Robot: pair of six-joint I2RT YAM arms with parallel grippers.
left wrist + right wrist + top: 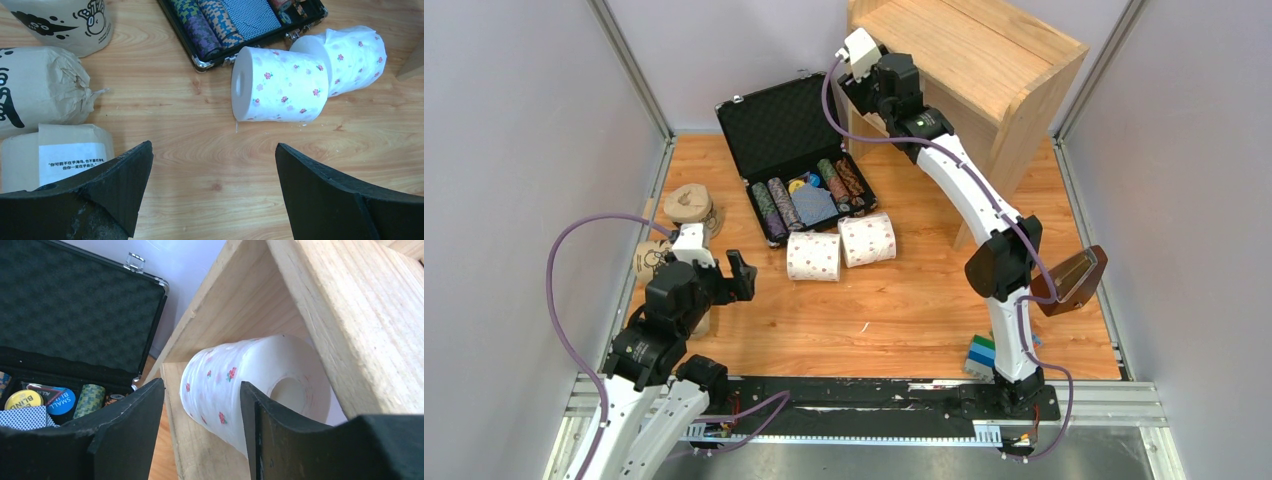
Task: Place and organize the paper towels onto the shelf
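The light-wood shelf (969, 55) stands at the back right. My right gripper (864, 100) reaches into its left opening. In the right wrist view its jaws (202, 382) stand open. A white dotted paper towel roll (235, 380) stands on its end on the inner board (197, 450) just beyond them. Two more white rolls (813, 256) (867, 240) lie mid-table, and also show in the left wrist view (280, 85) (355, 57). Three tan rolls (65, 22) (40, 87) (55, 160) lie at the left. My left gripper (214, 170) is open and empty above the table beside them.
An open black case (784, 130) with poker-chip rows sits left of the shelf, behind the white rolls. A brown scoop-like object (1074, 280) is at the right edge. A blue and green item (981, 352) lies by the right arm's base. Grey walls enclose the table.
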